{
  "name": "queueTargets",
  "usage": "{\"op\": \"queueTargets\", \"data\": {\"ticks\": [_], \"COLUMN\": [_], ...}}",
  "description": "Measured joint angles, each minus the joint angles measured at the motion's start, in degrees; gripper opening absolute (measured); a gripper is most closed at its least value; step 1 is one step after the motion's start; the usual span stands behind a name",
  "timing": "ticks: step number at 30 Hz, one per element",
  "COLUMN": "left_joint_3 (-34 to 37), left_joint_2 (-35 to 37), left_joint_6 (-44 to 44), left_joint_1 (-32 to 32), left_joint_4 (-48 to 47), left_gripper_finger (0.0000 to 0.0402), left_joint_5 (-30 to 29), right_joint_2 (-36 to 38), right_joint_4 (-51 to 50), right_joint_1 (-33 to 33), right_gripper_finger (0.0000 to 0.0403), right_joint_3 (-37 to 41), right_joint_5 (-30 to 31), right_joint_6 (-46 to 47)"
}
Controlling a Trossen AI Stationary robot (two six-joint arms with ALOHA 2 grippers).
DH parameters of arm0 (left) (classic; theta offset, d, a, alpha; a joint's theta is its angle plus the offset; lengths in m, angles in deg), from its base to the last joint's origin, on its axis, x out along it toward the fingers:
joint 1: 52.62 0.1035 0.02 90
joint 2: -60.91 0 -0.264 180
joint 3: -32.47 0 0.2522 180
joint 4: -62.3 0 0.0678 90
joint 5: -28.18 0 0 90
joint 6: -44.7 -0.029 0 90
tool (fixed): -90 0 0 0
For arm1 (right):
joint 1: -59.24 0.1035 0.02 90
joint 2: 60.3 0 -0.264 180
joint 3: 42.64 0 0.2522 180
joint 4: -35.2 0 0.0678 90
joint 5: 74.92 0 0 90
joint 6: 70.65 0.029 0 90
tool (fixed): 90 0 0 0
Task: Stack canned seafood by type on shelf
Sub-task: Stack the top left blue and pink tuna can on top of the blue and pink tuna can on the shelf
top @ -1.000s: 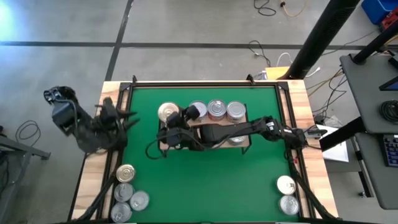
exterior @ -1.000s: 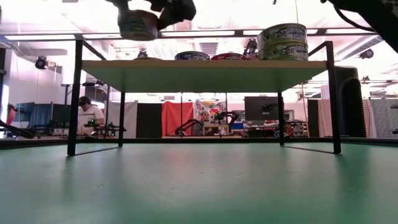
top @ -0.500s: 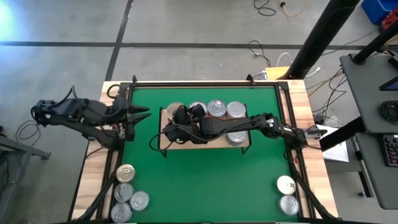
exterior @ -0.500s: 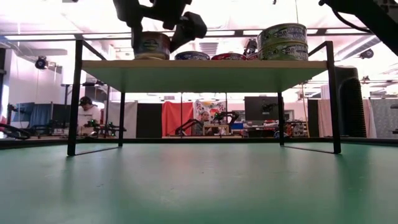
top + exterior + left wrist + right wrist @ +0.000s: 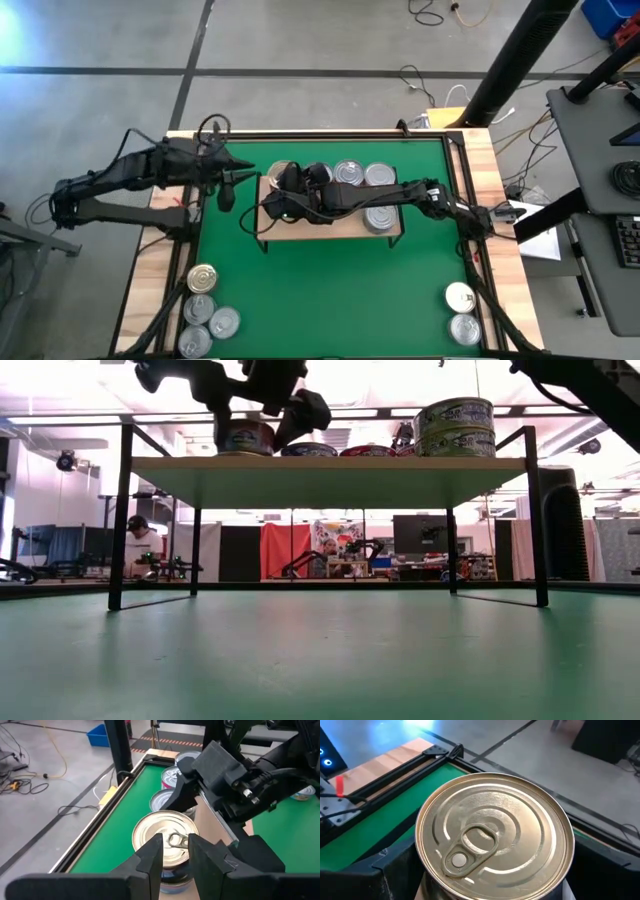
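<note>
Looking down from above, the right hand (image 5: 283, 186) sits at the shelf's (image 5: 330, 226) left end gripping a gold tin (image 5: 276, 172); the left hand (image 5: 226, 188) hovers just beside, fingers nearly together on nothing. They could collide. From the low camera, that tin (image 5: 246, 437) rests at the board's (image 5: 330, 468) corner; a nudge might tip it off. Through the right wrist camera, its lid (image 5: 495, 835) looks level.

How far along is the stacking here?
Done: several tins sit on the shelf, some stacked. In hand: the right gripper holds a gold tin, set down at the shelf's left end; the left gripper hovers beside that end. Left: four loose tins off the shelf on the left, two on the right.
</note>
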Motion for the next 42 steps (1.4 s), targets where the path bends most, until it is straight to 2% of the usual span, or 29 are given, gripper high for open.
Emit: {"op": "queueTargets", "data": {"ticks": [6, 15, 21, 30, 33, 42], "left_joint_3": [-0.27, -0.27, -0.27, -0.29, -0.29, -0.29], "left_joint_2": [0.15, 0.25, -0.06, -0.69, -2.02, -7.83], "left_joint_6": [-0.78, -0.54, -0.35, -0.32, -0.31, -2.63], "left_joint_1": [2.73, 2.77, 2.76, 2.76, 2.74, 2.76], "left_joint_4": [0.02, 0.05, 0.35, 0.65, 0.72, 1.36], "left_gripper_finger": [0.0077, 0.0077, 0.0077, 0.0077, 0.0077, 0.0077], "left_joint_5": [1.29, 1.22, 1.04, 2.53, 4.53, 4.66], "right_joint_2": [-0.17, -0.17, -0.20, -0.37, -0.37, -0.39], "right_joint_4": [0.22, 0.01, 0.38, 0.19, 0.21, 0.19], "right_joint_1": [-0.15, 0.00, 0.00, 0.94, 0.92, 0.92], "right_gripper_finger": [0.0380, 0.0380, 0.0380, 0.0383, 0.0391, 0.0396], "right_joint_3": [0.00, 0.04, 0.04, 0.04, 0.04, 0.07], "right_joint_5": [-2.22, -4.61, -10.94, -11.21, -11.34, -11.34], "right_joint_6": [-2.72, -2.86, -4.39, -3.36, -3.42, -3.82]}}
